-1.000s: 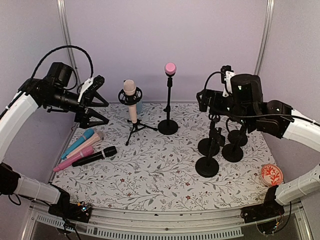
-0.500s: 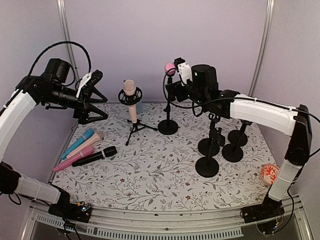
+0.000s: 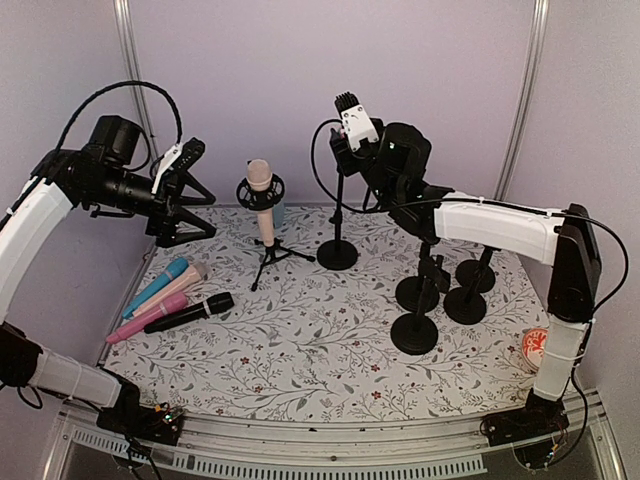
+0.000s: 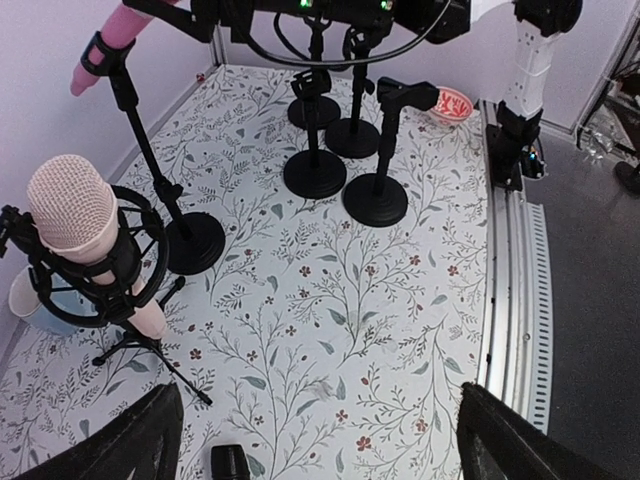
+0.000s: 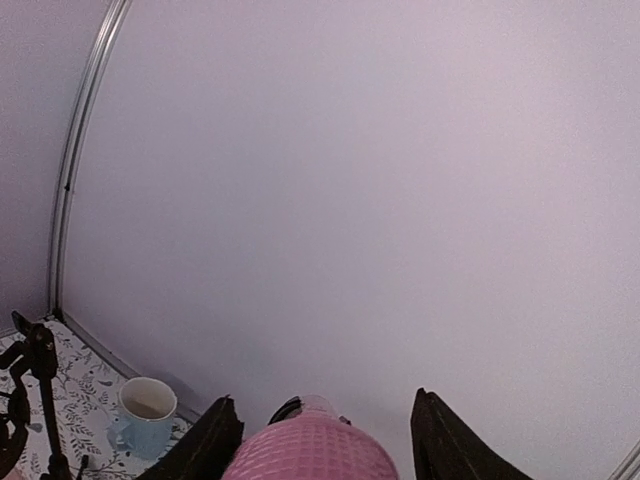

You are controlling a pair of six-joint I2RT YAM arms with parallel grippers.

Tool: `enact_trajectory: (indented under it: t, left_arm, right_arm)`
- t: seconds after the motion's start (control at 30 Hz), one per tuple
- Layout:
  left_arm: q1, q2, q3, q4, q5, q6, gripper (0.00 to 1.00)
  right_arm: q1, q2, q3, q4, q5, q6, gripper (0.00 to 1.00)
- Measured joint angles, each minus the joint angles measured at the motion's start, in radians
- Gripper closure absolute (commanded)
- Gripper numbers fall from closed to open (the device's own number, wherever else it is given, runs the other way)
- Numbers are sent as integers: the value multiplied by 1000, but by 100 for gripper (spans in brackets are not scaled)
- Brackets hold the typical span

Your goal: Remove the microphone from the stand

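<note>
A pink microphone (image 4: pixel 112 38) sits tilted in the clip of a tall black stand (image 4: pixel 150 150) with a round base (image 3: pixel 337 254). My right gripper (image 3: pixel 343 140) is at the top of that stand and hides the microphone in the top view. In the right wrist view the pink mesh head (image 5: pixel 312 452) lies between the two fingers of the right gripper (image 5: pixel 325 400). The left one is right against it and a narrow gap shows on the right. My left gripper (image 3: pixel 208 218) hangs open and empty, high at the table's left, also seen in its own view (image 4: pixel 320 450).
A beige microphone in a shock mount (image 3: pixel 260 190) stands on a tripod beside the tall stand, with a blue cup (image 5: pixel 145 415) behind it. Several microphones (image 3: pixel 170 295) lie at the left. Several empty black stands (image 3: pixel 440 290) crowd the right, near a red patterned disc (image 3: pixel 543 348).
My right arm swung left from the empty stands to the pink microphone's head, and its jaws narrowed around it. The left arm barely moved.
</note>
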Motion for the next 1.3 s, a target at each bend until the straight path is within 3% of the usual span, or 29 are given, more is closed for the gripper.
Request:
enact_trajectory:
  t: [0.13, 0.27, 0.7, 1.03, 1.3]
  left_arm:
    - [0, 0, 0, -2, 6, 0, 4]
    - [0, 2, 0, -2, 11, 0, 4]
    - [0, 11, 1, 3, 39, -21, 5]
    - [-2, 8, -23, 47, 66, -64, 9]
    - [-31, 5, -79, 123, 95, -144, 15]
  right_arm:
    - [0, 2, 0, 18, -3, -34, 76]
    - [0, 0, -4, 18, -5, -56, 86]
    - [32, -219, -168, -72, -82, -26, 90]
    - [171, -345, -257, -96, -173, 85, 99]
    - [309, -372, -321, -84, -162, 129, 100]
